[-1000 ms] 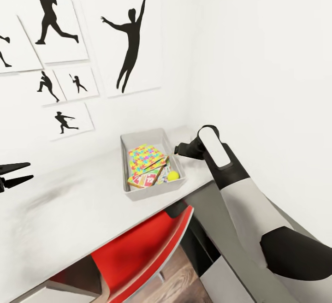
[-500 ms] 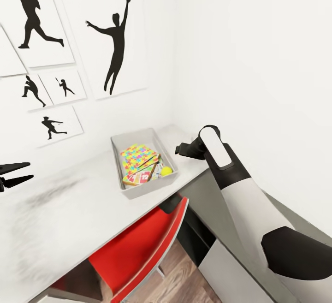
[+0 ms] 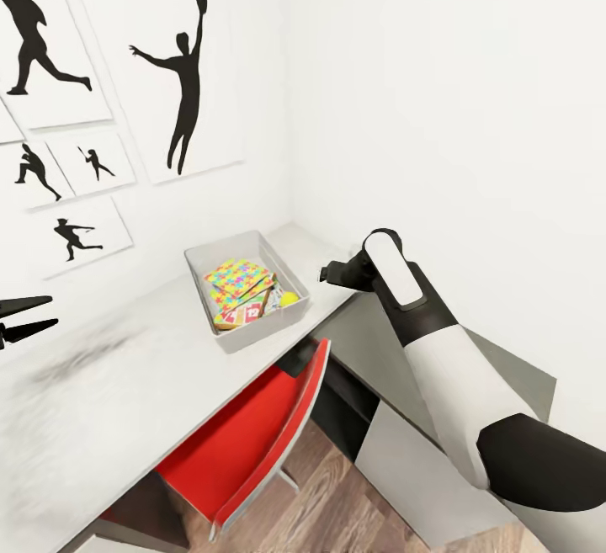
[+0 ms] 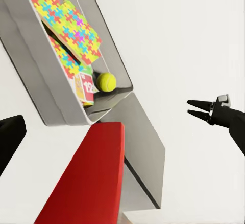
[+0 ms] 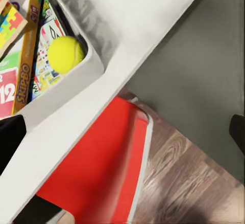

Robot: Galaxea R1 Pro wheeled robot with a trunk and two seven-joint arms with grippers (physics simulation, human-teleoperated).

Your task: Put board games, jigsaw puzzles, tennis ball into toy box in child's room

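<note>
Toy box: on the white surface, holding jigsaw puzzles, tennis ball.
Left gripper: fingers apart, empty.
Right gripper: fingers wide apart.

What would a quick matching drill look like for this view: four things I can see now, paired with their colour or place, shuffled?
Things:
1. tennis ball
2. chair
3. toy box
4. jigsaw puzzle

Descriptions:
A. red, tucked under the table
B. light grey bin on the tabletop near the room's corner
C. multicoloured sheet on top of the pile
D. small, yellow-green, in a corner of the bin

Pairs: 1-D, 2-A, 3-B, 4-C
</note>
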